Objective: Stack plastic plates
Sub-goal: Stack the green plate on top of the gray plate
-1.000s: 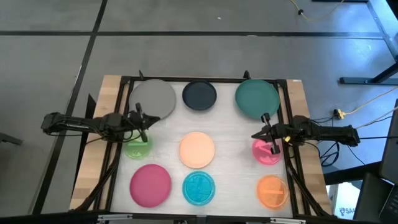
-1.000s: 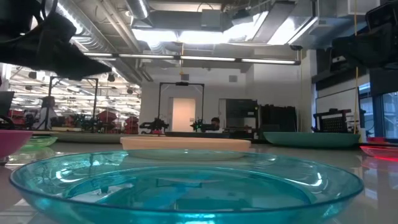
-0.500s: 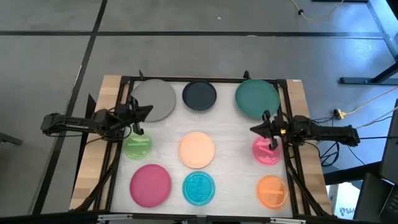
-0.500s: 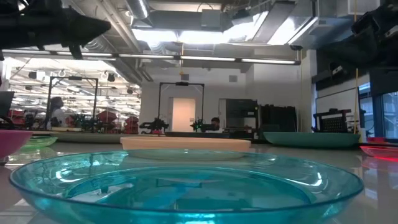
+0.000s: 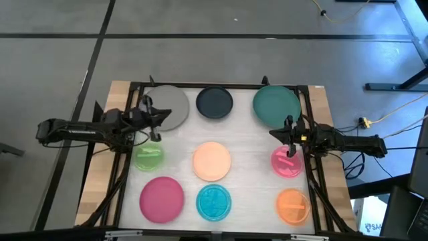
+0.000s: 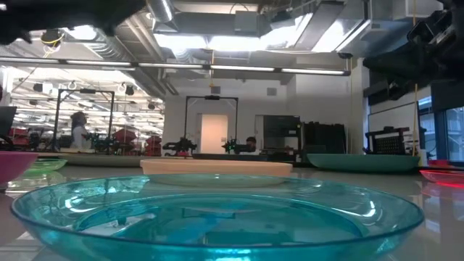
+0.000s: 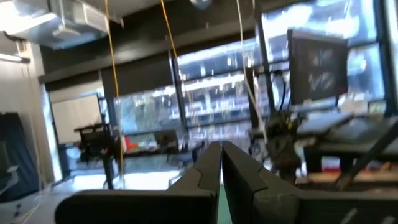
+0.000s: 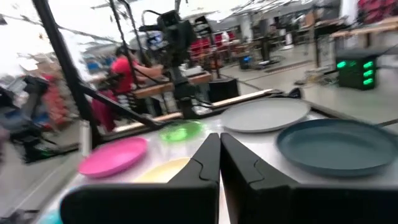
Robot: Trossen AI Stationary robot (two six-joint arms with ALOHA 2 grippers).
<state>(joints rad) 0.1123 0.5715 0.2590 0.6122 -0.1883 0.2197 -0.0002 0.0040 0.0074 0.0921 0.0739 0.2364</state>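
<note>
Nine plates lie flat on the table, apart from one another: grey (image 5: 166, 107), navy (image 5: 215, 102) and teal green (image 5: 276, 106) at the far side; light green (image 5: 148, 157), peach (image 5: 212, 161) and pink (image 5: 287, 163) in the middle; magenta (image 5: 162, 199), cyan (image 5: 214, 202) and orange (image 5: 293, 205) at the near side. My left gripper (image 5: 160, 114) is shut and empty, held level above the grey plate's near edge. My right gripper (image 5: 273, 134) is shut and empty, above the table between the teal green and pink plates.
A dark frame (image 5: 200, 85) runs around the white table top, with wooden boards (image 5: 107, 154) outside it. Bare table shows between the plates. In the low view the cyan plate (image 6: 217, 217) fills the foreground. People (image 8: 121, 78) stand in the room beyond the table.
My left gripper has risen from beside the light green plate, tipped up a little, and gone toward the table's far edge, over the grey plate's near edge. My right gripper has also tipped up from over the pink plate and shifted a little toward the far edge.
</note>
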